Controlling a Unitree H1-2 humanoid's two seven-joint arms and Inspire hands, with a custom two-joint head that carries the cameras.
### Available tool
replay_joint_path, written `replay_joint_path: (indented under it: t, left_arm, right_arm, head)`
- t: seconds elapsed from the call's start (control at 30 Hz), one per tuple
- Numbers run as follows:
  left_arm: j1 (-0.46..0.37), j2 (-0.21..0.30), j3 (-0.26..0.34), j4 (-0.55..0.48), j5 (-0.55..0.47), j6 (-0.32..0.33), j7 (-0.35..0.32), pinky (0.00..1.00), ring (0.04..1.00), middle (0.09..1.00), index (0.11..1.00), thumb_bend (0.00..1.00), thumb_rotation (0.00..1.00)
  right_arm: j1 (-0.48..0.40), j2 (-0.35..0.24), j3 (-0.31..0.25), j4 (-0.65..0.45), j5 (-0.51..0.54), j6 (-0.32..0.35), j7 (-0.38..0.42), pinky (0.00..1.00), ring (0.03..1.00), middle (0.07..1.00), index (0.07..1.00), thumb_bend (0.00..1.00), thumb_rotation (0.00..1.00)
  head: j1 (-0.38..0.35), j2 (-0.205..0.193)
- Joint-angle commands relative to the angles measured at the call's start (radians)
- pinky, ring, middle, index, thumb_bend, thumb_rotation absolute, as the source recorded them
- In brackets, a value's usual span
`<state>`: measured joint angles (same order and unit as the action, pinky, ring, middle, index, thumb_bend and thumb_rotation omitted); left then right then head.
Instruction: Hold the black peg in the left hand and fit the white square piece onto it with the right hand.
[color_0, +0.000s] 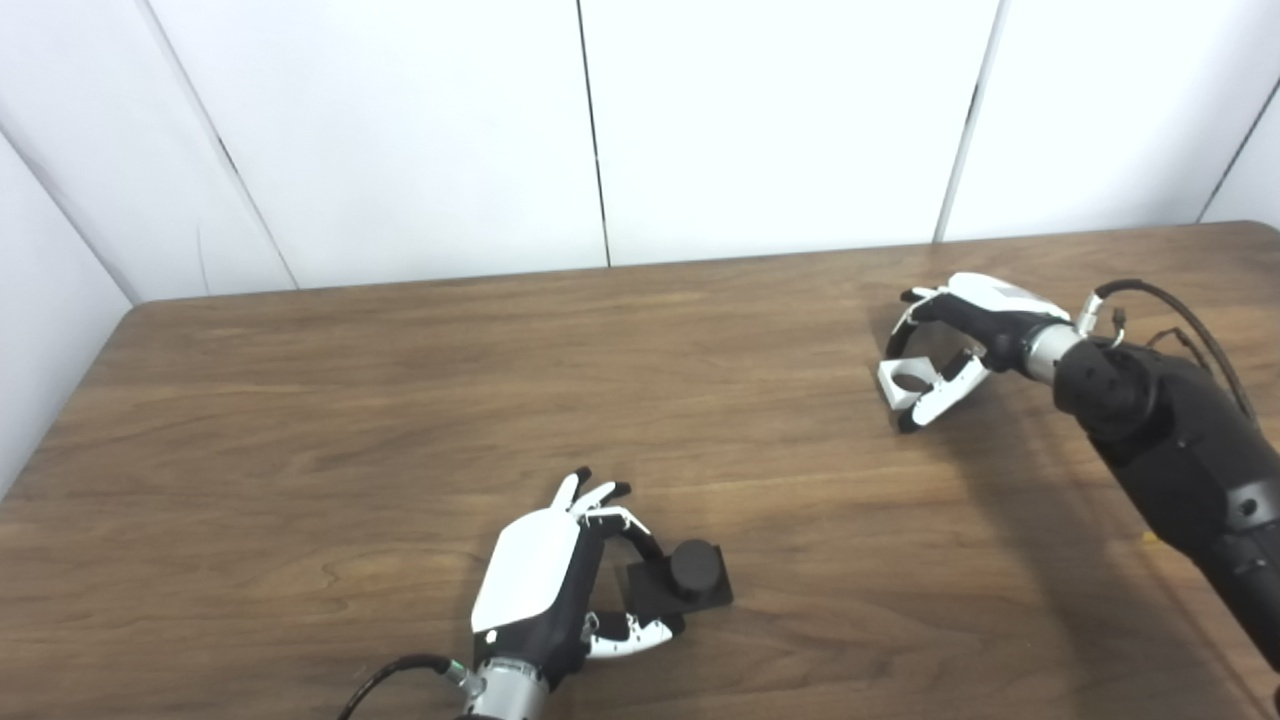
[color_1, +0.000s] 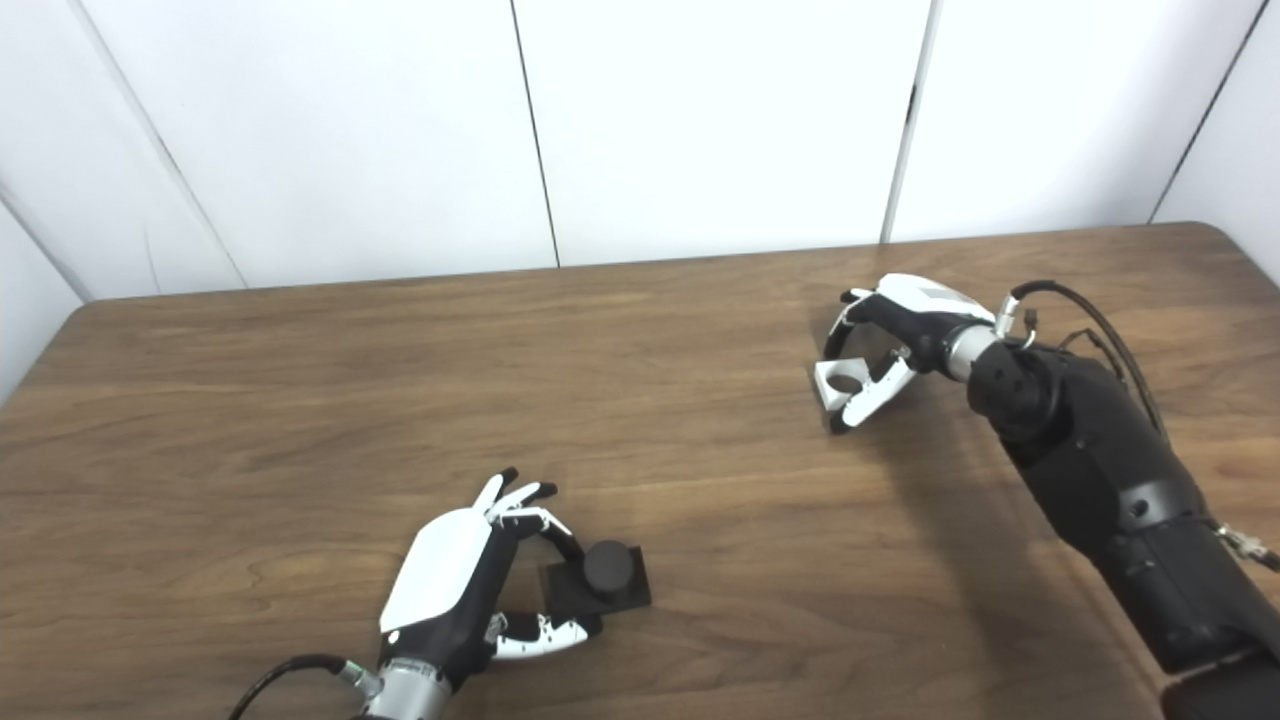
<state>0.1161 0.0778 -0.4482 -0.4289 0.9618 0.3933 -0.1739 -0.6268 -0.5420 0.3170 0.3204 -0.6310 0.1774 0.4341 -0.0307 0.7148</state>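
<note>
The black peg, a short round stud on a square black base, rests on the table near the front middle. My left hand lies just left of it, with a curled finger on the base's far left corner and the thumb at its near left corner. The white square piece, with a round hole through it, sits on the table at the right. My right hand arches over it from the right, fingers coming down on its far side and the thumb pressed along its near edge. Both objects still touch the wood.
The brown wooden table stretches between the two hands, about a forearm's length apart. White wall panels stand behind the far edge. My right forearm and its cable hang over the right side of the table.
</note>
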Motion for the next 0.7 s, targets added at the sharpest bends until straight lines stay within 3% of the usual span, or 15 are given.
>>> replay_joint_path:
  t: [0.0, 0.37, 0.43, 0.53, 0.67]
  left_arm:
    - [0.02, -0.013, -0.011, 0.018, 0.014, 0.004, -0.024, 0.88, 0.994, 0.888, 0.486, 0.5, 0.08]
    - [0.025, -0.022, -0.013, 0.018, 0.003, 0.001, -0.014, 0.9, 0.998, 0.887, 0.485, 0.5, 0.07]
    - [0.024, -0.02, -0.014, 0.019, 0.008, -0.002, -0.01, 0.89, 0.994, 0.883, 0.485, 0.5, 0.07]
    - [0.023, -0.02, -0.015, 0.018, 0.014, 0.002, -0.01, 0.88, 0.99, 0.882, 0.485, 0.5, 0.07]
    - [0.022, -0.019, -0.015, 0.015, 0.017, 0.003, -0.012, 0.89, 0.991, 0.883, 0.485, 0.5, 0.08]
  right_arm:
    - [-0.052, -0.009, -0.01, -0.018, 0.001, -0.009, -0.018, 0.99, 1.0, 0.965, 0.661, 0.9, 0.24]
    - [-0.043, -0.004, -0.015, -0.009, 0.012, -0.04, -0.063, 0.97, 1.0, 0.933, 0.591, 0.84, 0.18]
    - [-0.044, -0.005, -0.013, -0.005, 0.012, -0.042, -0.066, 0.97, 1.0, 0.936, 0.513, 0.59, 0.15]
    - [-0.045, -0.008, -0.012, -0.001, 0.014, -0.048, -0.069, 0.97, 1.0, 0.935, 0.495, 0.53, 0.15]
    - [-0.044, -0.011, -0.018, 0.003, 0.021, -0.053, -0.068, 0.97, 1.0, 0.935, 0.492, 0.53, 0.15]
  head:
    - [-0.002, 0.002]
    - [0.005, 0.005]
    - [0.005, 0.005]
    - [0.004, 0.005]
    - [0.003, 0.005]
